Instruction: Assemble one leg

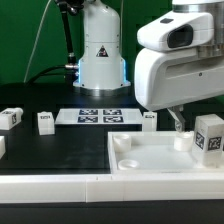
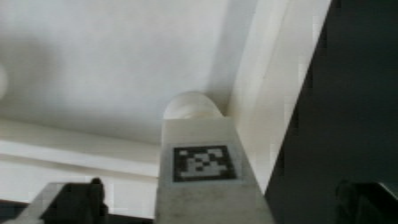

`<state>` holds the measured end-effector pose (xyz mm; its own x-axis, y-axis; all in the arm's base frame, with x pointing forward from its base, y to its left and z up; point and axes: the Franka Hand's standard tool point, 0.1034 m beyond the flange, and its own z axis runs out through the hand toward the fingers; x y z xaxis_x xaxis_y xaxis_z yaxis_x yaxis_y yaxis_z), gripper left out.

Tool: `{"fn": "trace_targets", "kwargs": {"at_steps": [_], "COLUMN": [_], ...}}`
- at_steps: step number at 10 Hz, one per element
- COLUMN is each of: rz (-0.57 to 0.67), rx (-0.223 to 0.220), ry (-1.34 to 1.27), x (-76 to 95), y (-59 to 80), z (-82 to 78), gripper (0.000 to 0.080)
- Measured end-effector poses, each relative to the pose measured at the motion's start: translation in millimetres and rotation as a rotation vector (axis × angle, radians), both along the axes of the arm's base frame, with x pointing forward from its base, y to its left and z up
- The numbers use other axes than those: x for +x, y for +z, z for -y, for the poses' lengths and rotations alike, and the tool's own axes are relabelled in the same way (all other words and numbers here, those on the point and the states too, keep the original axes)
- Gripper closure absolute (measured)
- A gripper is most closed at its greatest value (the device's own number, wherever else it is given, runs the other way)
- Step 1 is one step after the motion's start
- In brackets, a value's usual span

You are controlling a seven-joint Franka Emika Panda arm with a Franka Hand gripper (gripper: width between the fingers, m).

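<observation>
In the wrist view a white leg (image 2: 210,150) with a black-and-white tag stands between my gripper's (image 2: 217,203) dark fingertips (image 2: 71,200), its rounded end over the white tray's (image 2: 89,70) corner by the rim. There is a gap on each side of the leg, so the jaws are open and do not touch it. In the exterior view the gripper (image 1: 178,128) hangs over the tray's (image 1: 150,158) near right corner, with the leg (image 1: 181,141) under it. I cannot tell whether the leg sits in a socket.
Other loose legs: three on the exterior view's left (image 1: 12,118) (image 1: 44,121), one behind the tray (image 1: 150,121), one at the right edge (image 1: 208,135). The marker board (image 1: 97,116) lies in front of the arm's base (image 1: 100,60).
</observation>
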<state>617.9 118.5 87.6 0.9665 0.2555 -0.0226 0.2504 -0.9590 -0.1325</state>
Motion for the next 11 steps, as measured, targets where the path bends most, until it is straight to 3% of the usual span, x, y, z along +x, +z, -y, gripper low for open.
{"fn": "trace_targets", "kwargs": {"at_steps": [9, 11], "rz": [-0.003, -0.003], "rx": [-0.008, -0.007], "ry": [-0.034, -0.03], "x": [5.7, 5.3], "y": [-8.6, -8.9], "z": [10.3, 8.4], "gripper": [0.015, 0.0404]}}
